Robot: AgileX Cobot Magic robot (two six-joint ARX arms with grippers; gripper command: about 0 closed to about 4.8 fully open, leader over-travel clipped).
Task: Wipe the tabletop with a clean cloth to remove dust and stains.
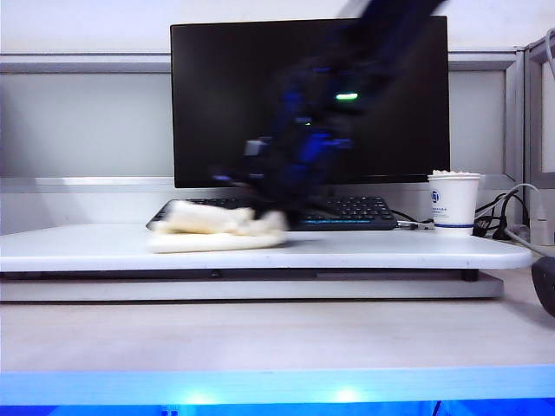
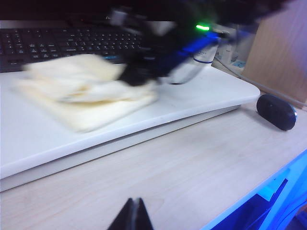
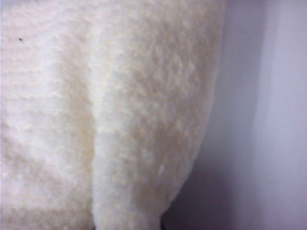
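The right pincer (image 1: pixel 276 211) is clenched on the cloth (image 1: pixel 221 229), which lies on the white tabletop (image 1: pixel 364 249) before the keyboard (image 1: pixel 347 211). Soft and light, it looks best gripped at its bunched top fold. The left pincer (image 2: pixel 135 215), clenched empty, hangs over the bench (image 2: pixel 172 172).

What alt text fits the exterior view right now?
The right tool, motion-blurred, presses the cream cloth on the white tabletop. Behind stand a dark monitor, keyboard and paper cup.
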